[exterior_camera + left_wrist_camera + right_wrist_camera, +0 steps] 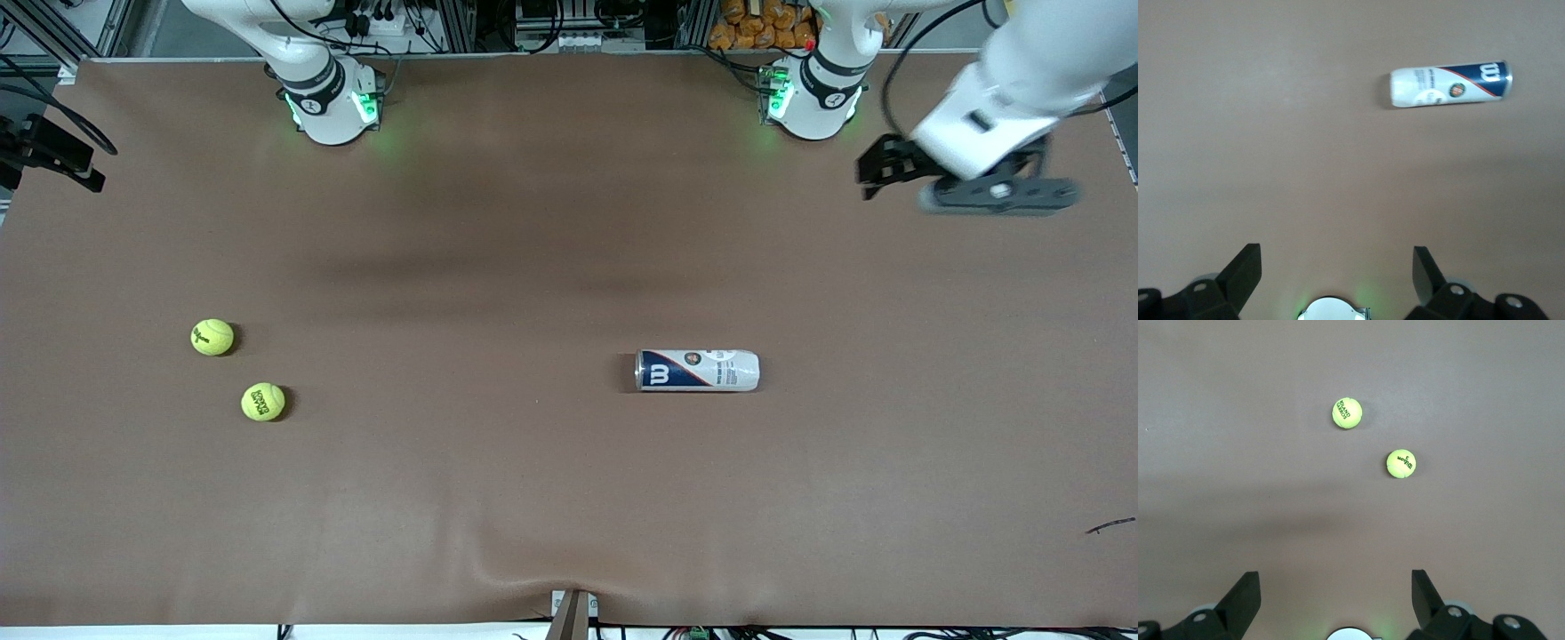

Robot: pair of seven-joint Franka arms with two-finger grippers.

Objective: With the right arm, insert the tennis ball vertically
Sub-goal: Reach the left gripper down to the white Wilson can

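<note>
Two yellow-green tennis balls lie on the brown table toward the right arm's end: one [212,337] [1401,463] farther from the front camera, the other [263,402] [1347,413] nearer to it. A white and blue ball can [698,370] [1450,85] lies on its side toward the left arm's end. My right gripper [1335,577] is open and empty, high over the table by its own base; it shows at the left edge of the front view. My left gripper [880,173] [1337,257] hangs open and empty over the table near the left arm's base.
The brown table cover [533,267] has a wrinkle at its front edge [533,569]. The black thing [49,156] with cables at the table's edge is my right gripper, held up past the right arm's base. Cabling and equipment run along the edge by both bases.
</note>
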